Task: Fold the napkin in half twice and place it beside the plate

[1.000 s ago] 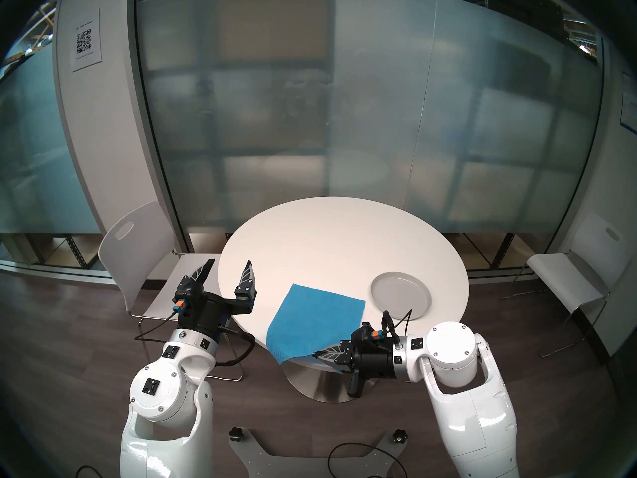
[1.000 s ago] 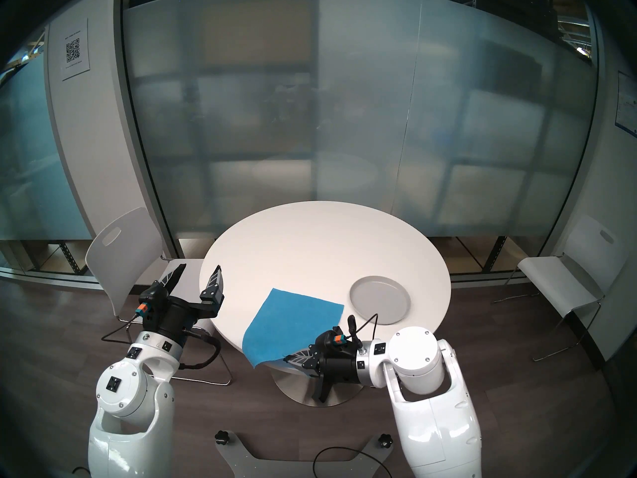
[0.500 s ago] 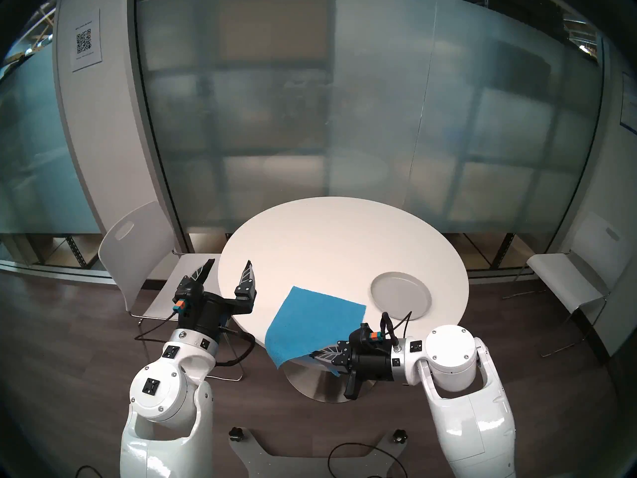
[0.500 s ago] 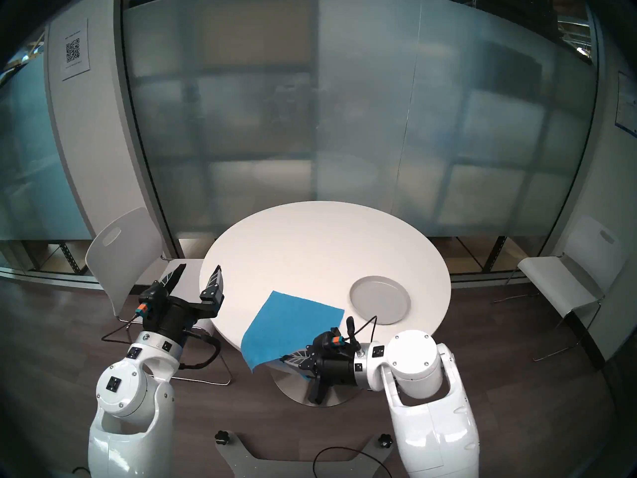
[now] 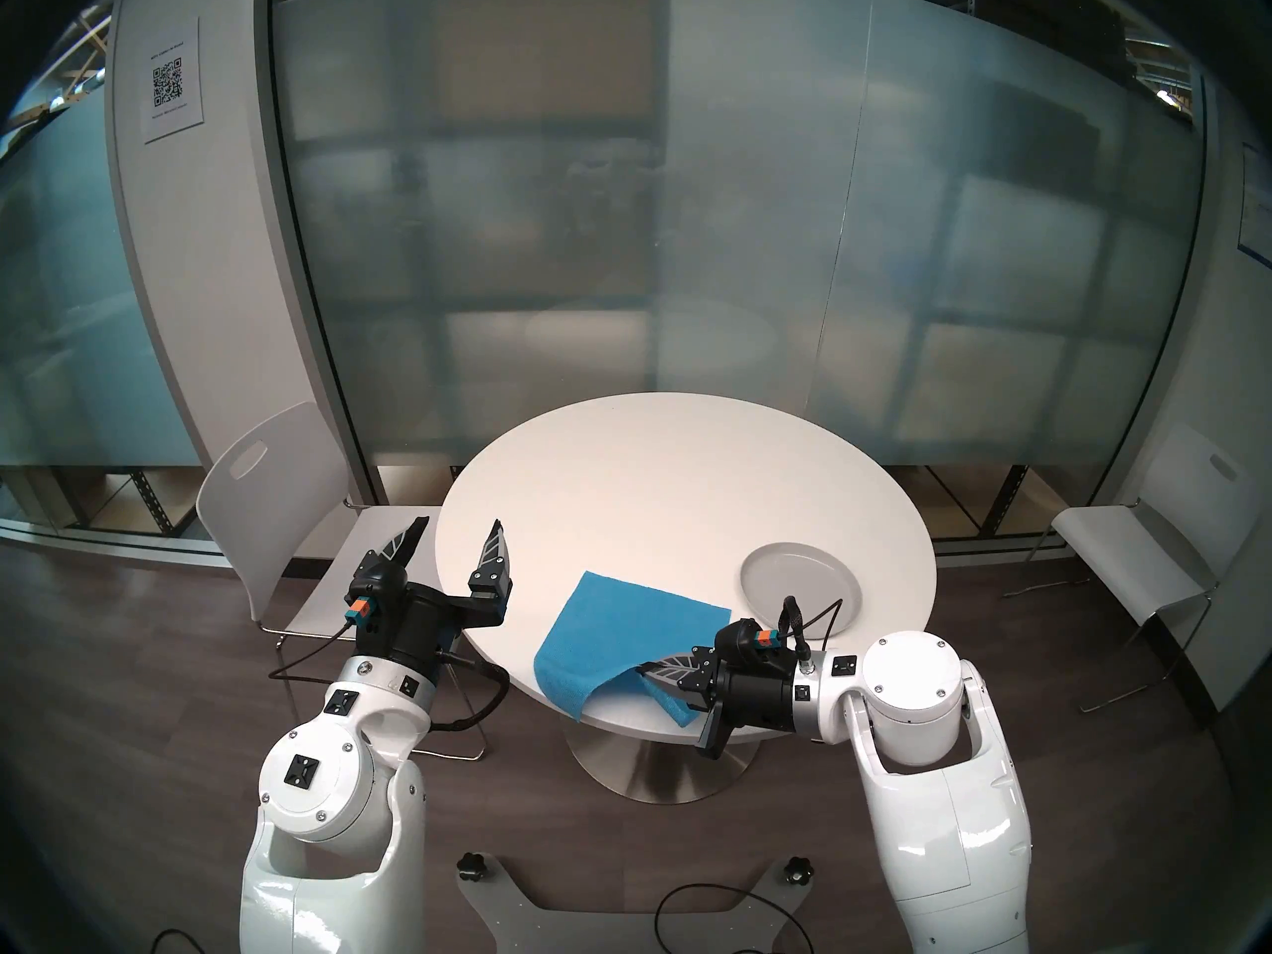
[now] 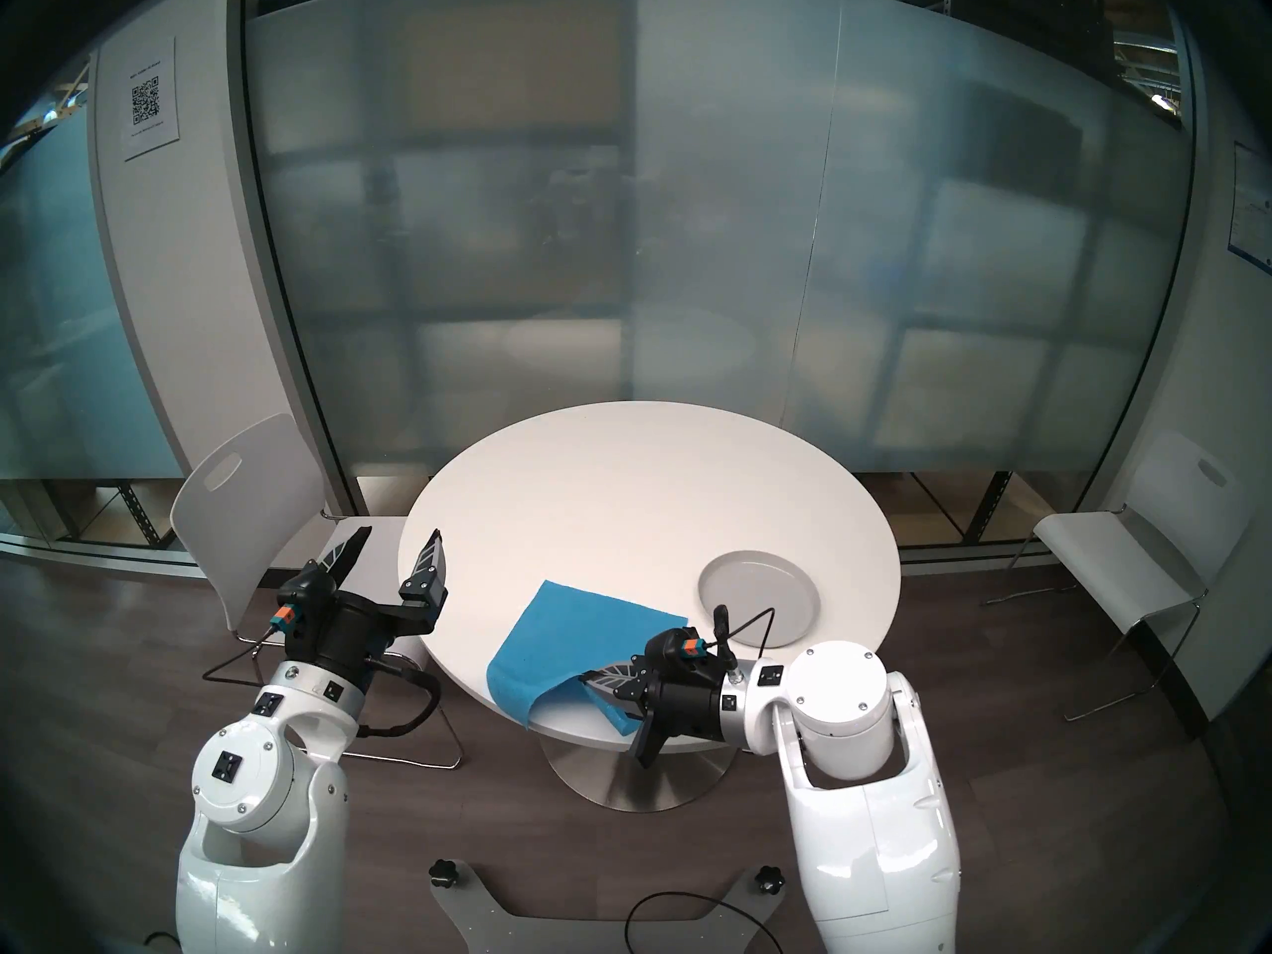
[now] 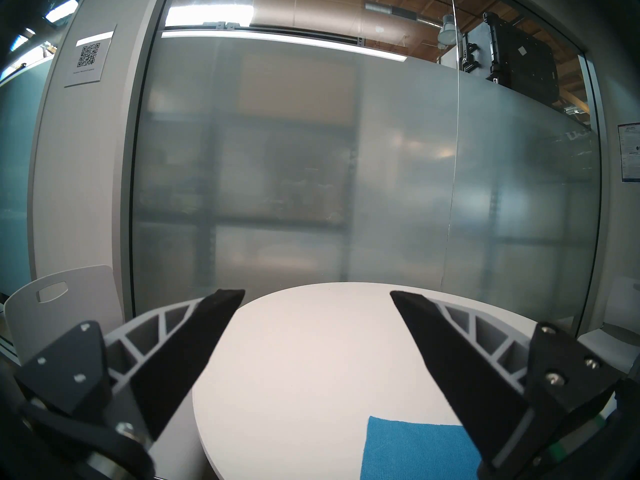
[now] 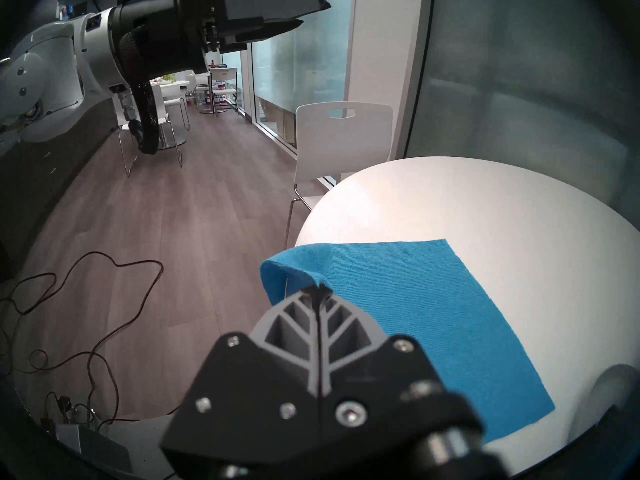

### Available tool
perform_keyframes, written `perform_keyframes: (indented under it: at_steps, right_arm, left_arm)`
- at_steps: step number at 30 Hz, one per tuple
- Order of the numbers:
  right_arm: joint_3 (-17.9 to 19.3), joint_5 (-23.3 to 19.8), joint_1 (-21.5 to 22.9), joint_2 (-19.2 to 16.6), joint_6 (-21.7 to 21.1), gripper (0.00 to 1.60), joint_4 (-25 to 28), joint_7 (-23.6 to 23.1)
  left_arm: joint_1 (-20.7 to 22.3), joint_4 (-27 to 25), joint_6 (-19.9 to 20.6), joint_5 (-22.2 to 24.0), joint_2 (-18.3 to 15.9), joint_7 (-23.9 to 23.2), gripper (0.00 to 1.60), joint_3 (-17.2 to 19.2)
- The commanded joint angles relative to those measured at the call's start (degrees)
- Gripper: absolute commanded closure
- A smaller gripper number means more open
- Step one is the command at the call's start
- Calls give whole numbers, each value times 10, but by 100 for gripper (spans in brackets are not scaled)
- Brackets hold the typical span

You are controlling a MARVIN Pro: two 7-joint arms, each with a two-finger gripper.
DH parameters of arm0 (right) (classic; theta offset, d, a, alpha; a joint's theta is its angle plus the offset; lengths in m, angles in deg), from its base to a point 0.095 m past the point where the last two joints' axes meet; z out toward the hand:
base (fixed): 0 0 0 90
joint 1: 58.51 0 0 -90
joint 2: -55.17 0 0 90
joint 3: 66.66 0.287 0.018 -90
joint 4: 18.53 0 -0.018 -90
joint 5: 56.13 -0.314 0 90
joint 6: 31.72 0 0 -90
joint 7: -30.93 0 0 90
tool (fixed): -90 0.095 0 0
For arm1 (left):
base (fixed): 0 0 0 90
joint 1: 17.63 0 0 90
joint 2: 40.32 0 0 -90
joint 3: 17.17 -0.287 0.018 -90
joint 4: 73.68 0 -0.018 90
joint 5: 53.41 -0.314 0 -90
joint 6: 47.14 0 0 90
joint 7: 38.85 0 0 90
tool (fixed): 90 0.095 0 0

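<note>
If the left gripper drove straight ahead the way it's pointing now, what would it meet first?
Probably nothing nearby. The left gripper, open and empty, points about level over the white table, toward the frosted glass wall beyond. The blue napkin lies low and to its right, out of that line. Clearance above the tabletop is hard to judge.

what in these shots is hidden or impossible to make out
- Head views: the near rim of the round light-grey plate is covered by the right pincer's cable.
- Right wrist view: the pinched edge of the blue cloth napkin is hidden between the closed fingers; the plate is mostly outside the frame.
- Left wrist view: the napkin is cut off by the bottom edge and the open left pincer's finger.
- Head views: the QR sheet's text is too small to read.
</note>
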Motion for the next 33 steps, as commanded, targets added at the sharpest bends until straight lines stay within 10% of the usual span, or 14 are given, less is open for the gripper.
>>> perform_keyframes:
  at_steps: [1,33]
  right_arm:
    - [0,-5,46,12,4,147,-21,9]
    - [31,-2,147,7,20,147,-129,34]
  left_arm:
    - [0,-11,-1,0,0,0,0,0]
    - [0,-11,-1,0,0,0,0,0]
